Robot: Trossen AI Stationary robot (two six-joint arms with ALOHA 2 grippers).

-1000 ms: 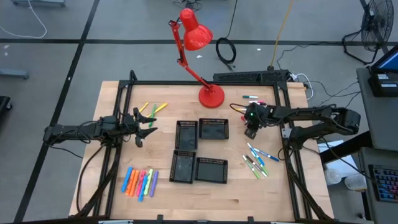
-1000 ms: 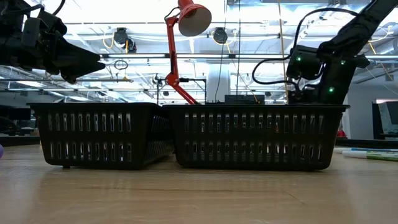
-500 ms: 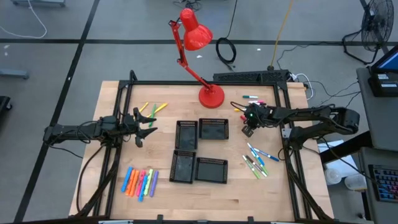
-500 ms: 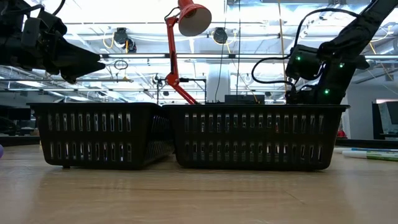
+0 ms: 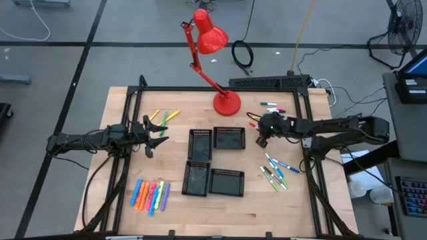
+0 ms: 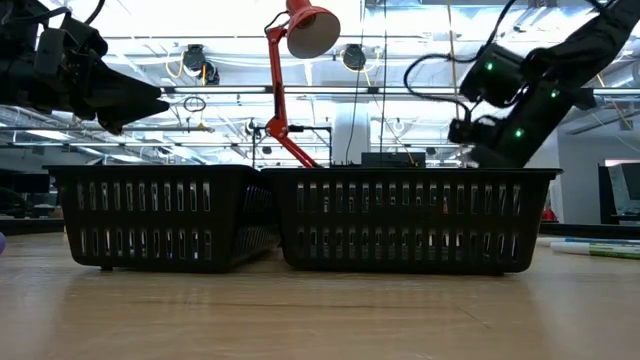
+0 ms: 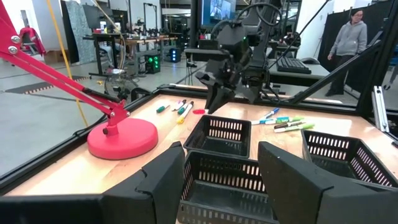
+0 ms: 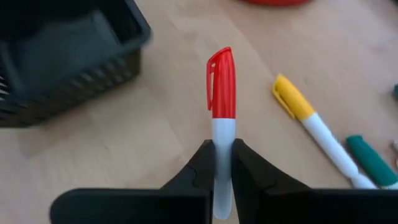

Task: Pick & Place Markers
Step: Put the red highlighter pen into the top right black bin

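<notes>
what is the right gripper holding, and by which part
The right gripper is shut on a red-capped marker, pinching its white barrel just below the cap, with the cap end pointing away past the fingertips. The left gripper is open and holds nothing.

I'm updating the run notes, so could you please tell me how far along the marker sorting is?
Nothing looks done: the four black mesh trays appear empty from above. In hand: the right gripper is shut on a white marker with a red cap, just right of the trays. Left to do: the neon highlighters, the yellow-green pens and the pens by the right arm. The left gripper waits open.
</notes>
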